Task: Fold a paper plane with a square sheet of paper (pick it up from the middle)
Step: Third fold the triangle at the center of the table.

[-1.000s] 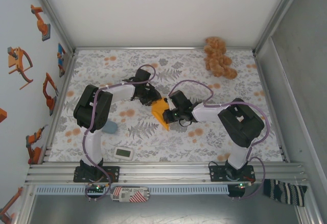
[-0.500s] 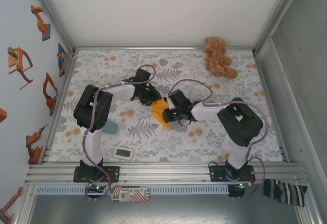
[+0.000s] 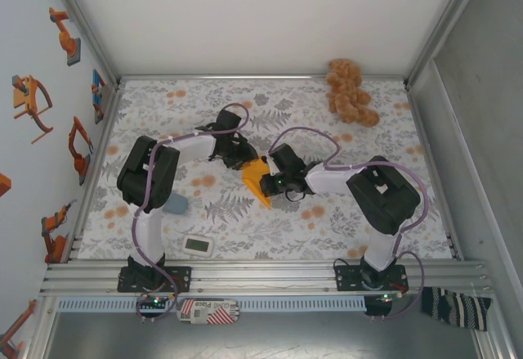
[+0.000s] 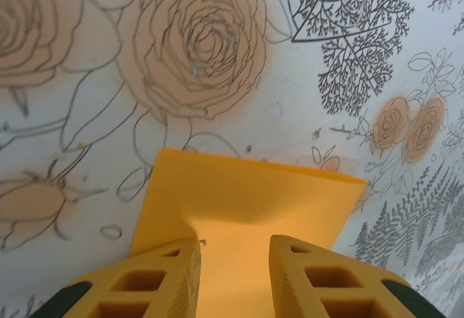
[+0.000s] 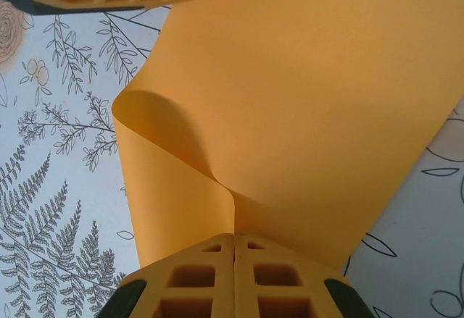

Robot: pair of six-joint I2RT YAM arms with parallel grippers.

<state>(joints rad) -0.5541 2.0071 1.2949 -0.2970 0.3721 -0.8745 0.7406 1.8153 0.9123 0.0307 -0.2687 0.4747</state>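
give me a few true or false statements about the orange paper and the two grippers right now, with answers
1. The right gripper is shut on the orange paper. True.
2. The orange paper lies flat as an open square. False: it rises from the pinch in a curved bend.
3. The plush toy sits at the far right corner of the floral cloth, apart from both arms. True.
4. The left gripper has its fingers pressed tight together. False: its fingers stand apart, with the paper showing in the gap.
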